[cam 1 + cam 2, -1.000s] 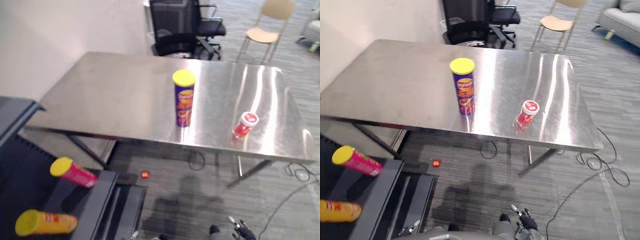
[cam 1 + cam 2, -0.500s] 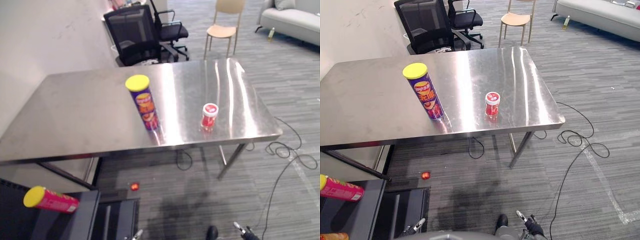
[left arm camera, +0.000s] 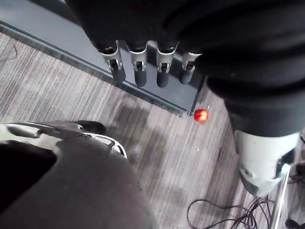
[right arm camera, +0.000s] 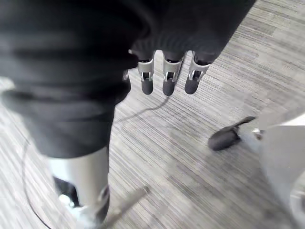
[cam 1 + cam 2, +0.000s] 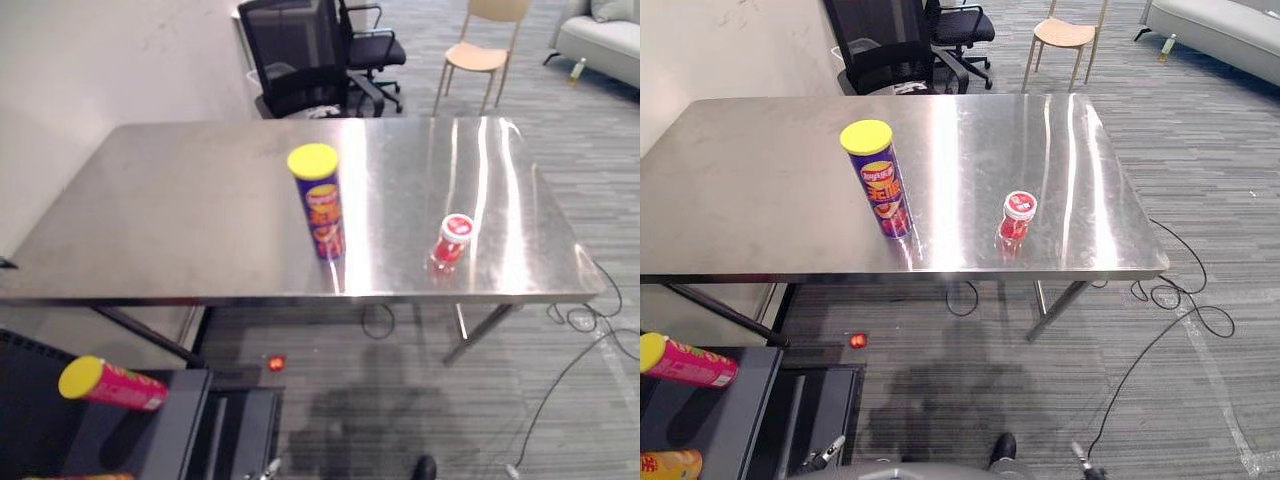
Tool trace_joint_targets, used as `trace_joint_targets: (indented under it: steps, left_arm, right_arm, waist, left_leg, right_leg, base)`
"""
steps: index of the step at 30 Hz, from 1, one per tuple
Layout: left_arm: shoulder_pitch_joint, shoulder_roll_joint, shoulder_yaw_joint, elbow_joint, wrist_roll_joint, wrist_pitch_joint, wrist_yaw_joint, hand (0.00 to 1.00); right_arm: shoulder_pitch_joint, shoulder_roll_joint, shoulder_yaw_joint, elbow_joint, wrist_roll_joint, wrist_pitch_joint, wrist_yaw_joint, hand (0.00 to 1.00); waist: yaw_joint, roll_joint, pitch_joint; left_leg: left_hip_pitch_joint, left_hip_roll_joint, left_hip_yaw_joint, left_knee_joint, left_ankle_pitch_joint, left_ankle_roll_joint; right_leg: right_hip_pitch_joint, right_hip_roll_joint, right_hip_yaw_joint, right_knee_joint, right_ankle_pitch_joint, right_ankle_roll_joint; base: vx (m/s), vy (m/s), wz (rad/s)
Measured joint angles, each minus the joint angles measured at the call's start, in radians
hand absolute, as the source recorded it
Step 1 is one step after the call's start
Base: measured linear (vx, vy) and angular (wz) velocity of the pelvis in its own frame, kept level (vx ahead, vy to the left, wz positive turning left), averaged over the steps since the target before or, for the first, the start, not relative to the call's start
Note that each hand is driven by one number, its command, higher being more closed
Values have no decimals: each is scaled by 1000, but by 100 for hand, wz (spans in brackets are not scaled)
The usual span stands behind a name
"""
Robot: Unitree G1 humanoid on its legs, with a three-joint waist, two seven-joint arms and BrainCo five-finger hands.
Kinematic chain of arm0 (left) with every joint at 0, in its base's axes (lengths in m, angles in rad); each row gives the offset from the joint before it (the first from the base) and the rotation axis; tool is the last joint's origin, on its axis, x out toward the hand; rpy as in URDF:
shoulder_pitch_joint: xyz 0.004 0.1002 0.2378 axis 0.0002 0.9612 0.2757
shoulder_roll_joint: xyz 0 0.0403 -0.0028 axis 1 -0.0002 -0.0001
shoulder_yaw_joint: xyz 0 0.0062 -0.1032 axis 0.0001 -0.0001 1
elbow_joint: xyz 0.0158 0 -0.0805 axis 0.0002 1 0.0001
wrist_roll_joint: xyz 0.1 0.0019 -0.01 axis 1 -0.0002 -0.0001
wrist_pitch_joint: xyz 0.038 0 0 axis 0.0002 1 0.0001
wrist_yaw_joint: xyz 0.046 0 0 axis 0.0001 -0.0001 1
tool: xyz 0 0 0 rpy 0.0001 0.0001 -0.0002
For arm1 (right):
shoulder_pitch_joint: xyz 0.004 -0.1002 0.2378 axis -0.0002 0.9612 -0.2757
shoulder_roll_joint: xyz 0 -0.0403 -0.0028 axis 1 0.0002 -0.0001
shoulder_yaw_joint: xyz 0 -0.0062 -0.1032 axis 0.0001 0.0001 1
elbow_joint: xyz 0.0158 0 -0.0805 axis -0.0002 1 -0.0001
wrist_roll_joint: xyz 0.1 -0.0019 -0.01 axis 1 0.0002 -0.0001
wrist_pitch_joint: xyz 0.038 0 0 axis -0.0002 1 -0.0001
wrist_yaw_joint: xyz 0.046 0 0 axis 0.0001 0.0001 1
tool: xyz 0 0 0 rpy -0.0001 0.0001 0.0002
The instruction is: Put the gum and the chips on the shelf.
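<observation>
A tall purple chips can (image 5: 320, 203) with a yellow lid stands upright near the front edge of the steel table (image 5: 170, 220). To its right stands the small red gum tub (image 5: 451, 240) with a white lid. The dark shelf (image 5: 190, 420) is low at the left, below the table's front edge. My left hand (image 3: 138, 67) hangs over the floor by the shelf, fingers straight and empty. My right hand (image 4: 170, 76) hangs over the carpet, also open and empty.
A pink can with a yellow lid (image 5: 110, 385) and an orange can (image 5: 670, 465) lie on the shelf. A black office chair (image 5: 300, 50), a wooden chair (image 5: 485, 50) and a sofa (image 5: 600, 30) stand beyond the table. Cables (image 5: 1180, 300) lie on the floor at the right.
The camera has swung, so the whole scene has shifted in the head views. The chips can and the gum tub keep their places on the table.
</observation>
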Motion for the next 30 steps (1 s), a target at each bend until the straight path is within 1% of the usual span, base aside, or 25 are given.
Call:
trace_joint_targets:
  steps: [1,3,4,5,7,8,9,10,11,12,13,14,17,20,21,22,24,28,30]
  left_arm:
    - [0,0,4,0,0,0,-2,0]
    - [2,0,9,-1,0,0,-4,0]
    - [6,0,15,-2,0,0,-5,0]
    - [9,0,19,-2,0,0,-5,0]
    - [25,-1,23,-14,0,1,-5,0]
    - [30,-1,23,-19,-1,2,-5,0]
    - [37,-3,22,-24,-2,1,-6,0]
    - [44,-4,21,-29,-3,2,-7,0]
    - [46,-5,21,-31,-5,2,-6,0]
    - [52,-7,20,-43,-11,1,-6,0]
    - [53,-8,20,-49,-12,0,-6,0]
    - [55,-10,11,-64,-14,0,-6,0]
    - [57,-10,-6,-70,-14,1,-6,0]
    - [60,-9,-7,-77,-14,2,-4,0]
    - [62,-9,-7,-81,-14,2,-4,0]
    - [62,-9,-7,-81,-14,2,-4,0]
    - [66,-9,-9,-98,-9,5,-5,0]
    - [79,-5,-10,-110,-9,13,-9,0]
    - [80,-2,-16,-110,-7,13,-9,0]
  right_arm:
    - [-8,-19,-31,-1,12,1,0,0]
    - [-29,-90,-114,-24,36,1,-9,0]
    - [-40,-126,-128,-68,37,0,-24,0]
    - [-44,-141,-127,-98,37,0,-30,0]
    - [-64,-185,-104,-280,32,-2,-70,0]
    - [-71,-193,-97,-337,30,-4,-82,0]
    - [-74,-204,-79,-432,22,-7,-102,0]
    - [-68,-208,-60,-588,8,-12,-127,0]
    - [-58,-209,-43,-701,-21,-30,-152,0]
    - [-58,-210,-31,-821,-71,-39,-176,0]
    - [-61,-210,-26,-870,-92,-43,-186,0]
    - [-68,-210,-14,-954,-135,-66,-209,0]
    - [-73,-201,54,-1058,-192,-70,-237,0]
    - [-62,-170,131,-1176,-225,-70,-231,0]
    - [-51,-158,179,-1234,-245,-70,-218,0]
    - [-48,-157,196,-1253,-252,-70,-208,0]
    - [-30,-157,231,-1311,-254,-71,-152,0]
    - [-25,-158,289,-1319,-253,-72,-94,0]
    - [-21,-159,322,-1319,-252,-72,-72,0]
  waist:
    - [0,-1,1]
    - [-1,-2,1]
    - [-3,-2,1]
    - [-5,-2,1]
    - [-16,-1,0]
    - [-20,-1,0]
    - [-26,-3,1]
    - [-34,-2,0]
    - [-40,5,-4]
    - [-46,4,-5]
    - [-47,5,-5]
    - [-47,4,-6]
    - [-47,1,-11]
    - [-46,1,-15]
    - [-45,-1,-16]
    - [-44,-2,-16]
    - [-28,-7,-20]
    - [-25,-21,-29]
    - [-25,-24,-31]
  left_leg:
    - [0,-3,0,0,0,0]
    - [0,-12,0,-1,0,1]
    - [1,-14,1,-7,0,1]
    - [2,-15,1,-12,0,1]
    - [-6,-16,3,-17,-1,3]
    - [-7,-16,3,-17,-1,3]
    - [-8,-15,3,-17,-1,3]
    - [-10,-13,4,-16,-2,4]
    - [-11,-11,4,-16,-2,4]
    - [-10,-9,4,-16,-2,4]
    - [-9,-7,4,-15,-2,4]
    - [-8,-5,4,-15,-2,4]
    - [-7,-4,4,-15,-2,4]
    - [-6,-6,3,-15,-2,4]
    - [-6,-8,3,-15,-2,4]
    - [-6,-8,3,-15,-2,4]
    - [-5,-11,1,-15,-2,4]
    - [-5,-13,-18,-14,-1,5]
    - [-4,-14,-27,-12,-1,5]
  right_leg:
    - [0,-3,1,0,0,0]
    - [-2,-11,5,0,3,5]
    - [-6,-12,8,0,4,6]
    - [-10,-12,11,0,4,7]
    - [-29,-9,31,0,8,12]
    - [-32,-9,34,0,9,12]
    - [-34,-9,36,0,9,12]
    - [-37,-9,40,0,9,12]
    - [-39,-8,42,0,9,12]
    - [-38,-6,42,0,9,12]
    - [-37,-5,42,1,9,12]
    - [-37,-2,42,5,9,12]
    - [-37,0,45,5,10,11]
    - [-37,-1,47,5,10,11]
    - [-37,-1,46,5,10,12]
    - [-36,-1,46,5,10,12]
    - [-35,-2,45,5,11,13]
    - [-28,-7,32,5,11,13]
    - [-23,-7,28,5,11,13]
  base:
    - [-38,74,-1]
    - [-53,62,-3]
    - [-55,40,-6]
    - [-58,22,-13]
    - [-59,4,-18]
    - [-55,-6,-12]
    - [-44,-6,-8]
    - [-37,-7,-7]
    - [-18,-11,-6]
    - [-5,-11,-3]
    - [0,0,0]
    - [0,0,0]
    - [-9,-9,-4]
    - [-5,1,-1]
    - [0,0,0]
    - [0,0,0]
    - [0,0,0]
    - [-10,6,7]
    - [-19,8,10]
